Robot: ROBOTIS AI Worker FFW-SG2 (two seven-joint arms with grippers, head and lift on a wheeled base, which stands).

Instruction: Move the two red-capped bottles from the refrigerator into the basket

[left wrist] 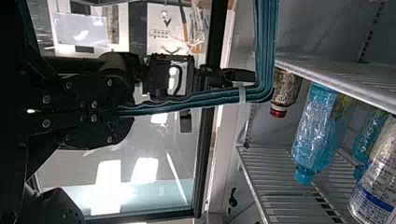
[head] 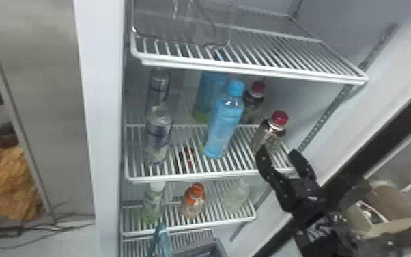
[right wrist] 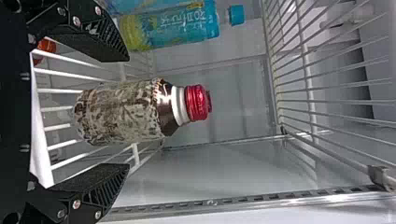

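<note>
Here we are at the refrigerator, and the first red-capped bottle, a dark, patterned one with a white neck (head: 268,134), is standing upright near the front right corner of the white wire middle shelf (head: 181,177). The black right gripper (head: 278,150) is coming in from five o'clock in the head view and pointing towards eleven, right at that bottle. Its fingers are standing wide open, and in the right wrist view the right gripper (right wrist: 128,112) is having the bottle between those fingers, a gap showing on either side! The second red-capped bottle, another dark one (head: 258,88), is waiting deeper in, at eleven o'clock from the first. At nine o'clock from the front one, a tall blue bottle with a light-blue cap (head: 223,123) is standing, and farther out at nine a clear bottle with a blue band (head: 158,135) is joining the line. One shelf down, an orange-capped bottle (head: 194,201) is sitting at seven o'clock from the blue one. Over in the left wrist view, the black left gripper (left wrist: 126,112) is keeping its fingers closed on nothing, while a grey plastic basket (head: 211,243) is peeking in at six o'clock in the head view.
</note>
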